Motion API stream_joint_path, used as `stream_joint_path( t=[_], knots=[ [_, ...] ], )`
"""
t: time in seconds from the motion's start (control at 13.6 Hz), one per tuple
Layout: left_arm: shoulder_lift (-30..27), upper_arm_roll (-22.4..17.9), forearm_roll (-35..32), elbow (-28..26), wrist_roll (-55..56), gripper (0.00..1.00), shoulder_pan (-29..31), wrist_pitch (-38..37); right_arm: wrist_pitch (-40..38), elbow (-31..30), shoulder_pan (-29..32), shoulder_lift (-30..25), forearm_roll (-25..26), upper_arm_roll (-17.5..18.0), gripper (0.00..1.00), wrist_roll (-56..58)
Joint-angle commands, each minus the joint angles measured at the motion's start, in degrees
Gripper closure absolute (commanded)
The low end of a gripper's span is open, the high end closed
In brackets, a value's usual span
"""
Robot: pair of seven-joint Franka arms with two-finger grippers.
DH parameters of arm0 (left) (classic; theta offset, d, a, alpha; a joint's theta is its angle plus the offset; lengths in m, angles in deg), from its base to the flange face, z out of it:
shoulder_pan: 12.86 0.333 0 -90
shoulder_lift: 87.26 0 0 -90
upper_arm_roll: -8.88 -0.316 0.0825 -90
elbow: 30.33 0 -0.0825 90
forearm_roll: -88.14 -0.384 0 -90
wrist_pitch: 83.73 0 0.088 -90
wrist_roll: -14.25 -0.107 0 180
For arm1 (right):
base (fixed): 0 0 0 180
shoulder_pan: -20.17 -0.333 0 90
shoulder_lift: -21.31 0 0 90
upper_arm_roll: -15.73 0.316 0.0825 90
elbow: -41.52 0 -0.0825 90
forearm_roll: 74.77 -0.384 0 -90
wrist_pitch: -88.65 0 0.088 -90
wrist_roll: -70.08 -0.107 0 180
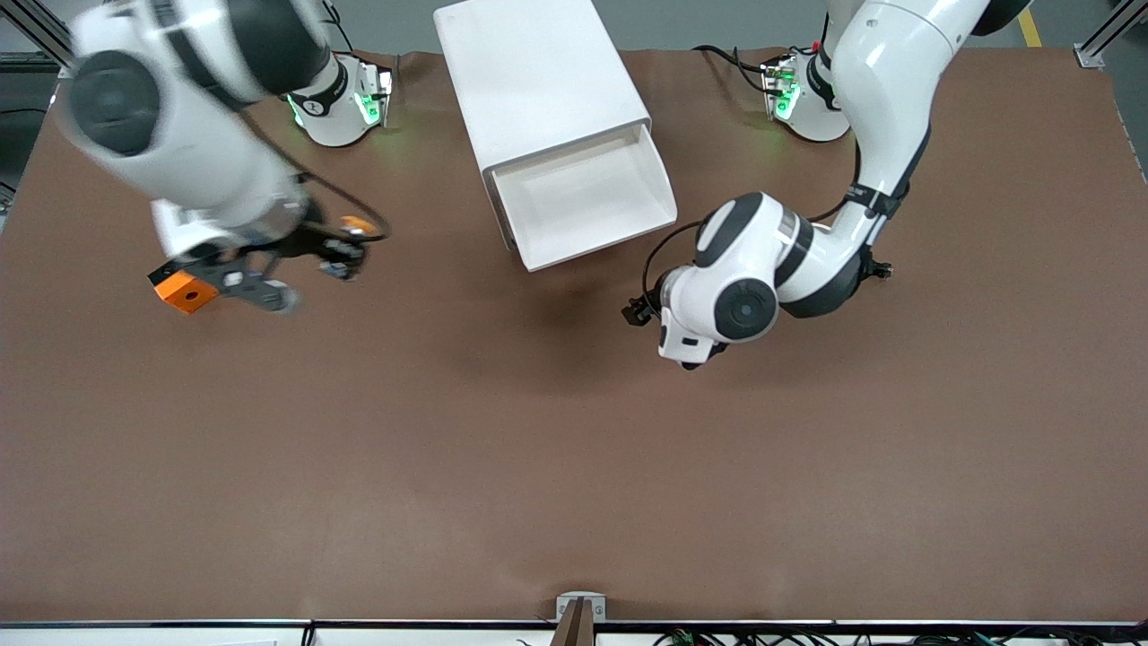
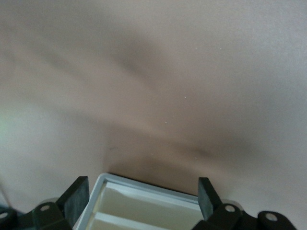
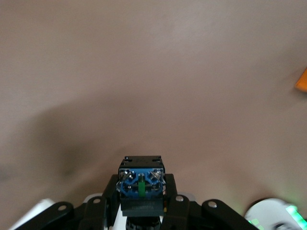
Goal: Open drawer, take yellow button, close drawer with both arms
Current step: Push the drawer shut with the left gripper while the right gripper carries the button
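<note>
The white cabinet point(image 1: 538, 72) stands between the arms' bases, its top drawer point(image 1: 574, 197) pulled out with a bare white floor. My right gripper point(image 3: 140, 186) is shut on the button point(image 3: 140, 178), whose blue base faces the wrist camera. In the front view the button point(image 1: 348, 244) hangs over the table toward the right arm's end, orange cap down. My left gripper point(image 2: 142, 184) is open and holds nothing. Its fingers point(image 2: 76, 191) stand either side of the cream slat front point(image 2: 144, 203), apart from it. In the front view the left arm's wrist point(image 1: 726, 305) hides that gripper.
An orange block with a black hole point(image 1: 186, 290) lies on the brown table point(image 1: 538, 467) under the right arm's hand; its edge shows in the right wrist view point(image 3: 302, 80). Both arm bases point(image 1: 336, 108) stand by the cabinet.
</note>
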Motion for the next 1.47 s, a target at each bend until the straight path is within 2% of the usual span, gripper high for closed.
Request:
stream_joint_path(
  t=[0.0,0.29,0.59,0.88,1.17,1.39],
  knots=[
    [-4.9,1.5,-2.4,-5.9,-0.4,0.00,-0.1,1.9,2.6,-8.2,9.2,-4.4,-0.9,1.2,1.00,14.7],
    [-6.8,2.3,-2.4,-7.0,-0.4,0.00,-2.6,1.9,14.5,-17.4,19.3,-4.4,-0.2,1.2,1.00,31.5],
    [-9.1,2.9,-2.4,-8.0,-0.4,0.00,-5.7,1.9,30.3,-25.8,27.2,-2.3,4.4,1.2,1.00,43.6],
    [-9.9,3.5,-2.4,-9.6,-0.4,0.00,-8.3,1.5,42.2,-28.1,31.0,4.4,7.7,1.2,1.00,44.8],
    [-9.9,3.5,-2.4,-9.5,-0.3,0.00,-11.4,1.5,54.2,-27.2,33.9,13.3,7.8,1.3,1.00,46.9],
    [-9.9,3.5,-2.4,-9.4,-0.4,0.00,-13.1,1.5,57.0,-24.3,34.1,18.3,7.2,1.3,1.00,46.5]
  ],
)
